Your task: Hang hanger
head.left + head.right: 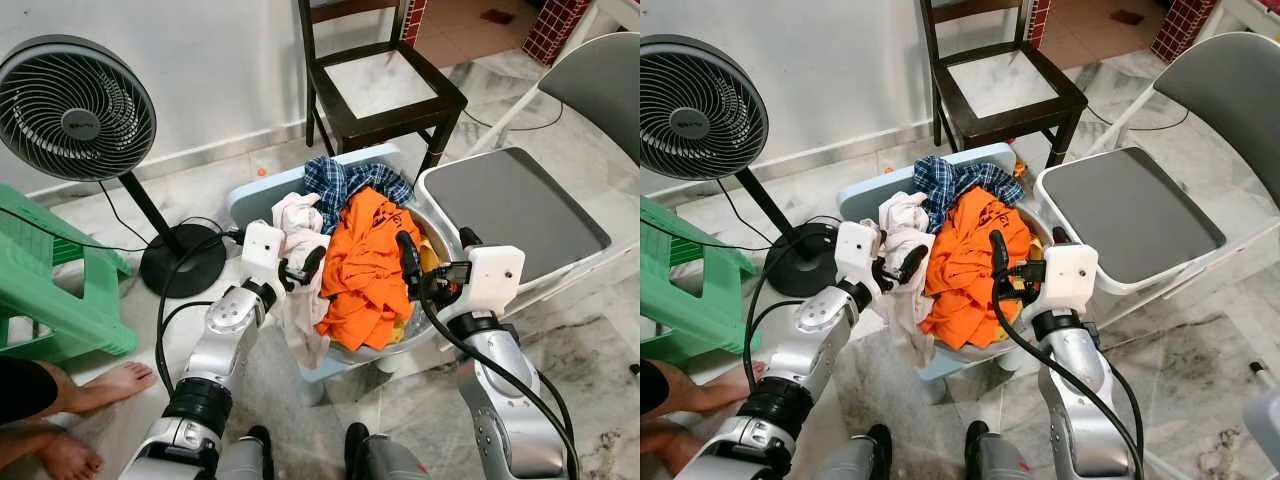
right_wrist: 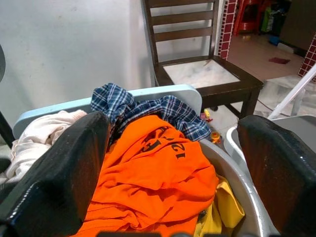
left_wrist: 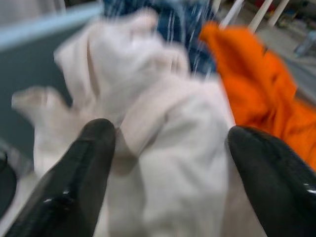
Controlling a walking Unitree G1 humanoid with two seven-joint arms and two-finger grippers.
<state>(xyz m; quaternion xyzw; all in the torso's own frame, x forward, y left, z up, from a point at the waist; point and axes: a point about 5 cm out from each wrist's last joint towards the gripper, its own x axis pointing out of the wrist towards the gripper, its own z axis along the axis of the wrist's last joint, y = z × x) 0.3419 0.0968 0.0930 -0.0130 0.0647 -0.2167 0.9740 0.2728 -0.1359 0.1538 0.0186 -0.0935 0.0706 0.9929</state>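
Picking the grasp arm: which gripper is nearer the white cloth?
Left. The left gripper is open right at the white cloth, fingers either side of it. The right gripper is over the orange shirt, further off.

Two silver metal arms, lower half of both eye views. Each arm: rounded silver forearm segments, black ribbed ring joint near the elbow, round silver joint cap with a dark centre screw. White boxy wrist housing on each, left gripper [image 1: 305, 268] and right gripper [image 1: 409, 256] each with two long glossy black fingers [image 3: 74, 182], rounded tips, light reflections on them. Thick black cables loop off both wrists and run down along the forearms. Small red and yellow detail by the right wrist housing. Two black rounded foot parts at bottom centre of frame.
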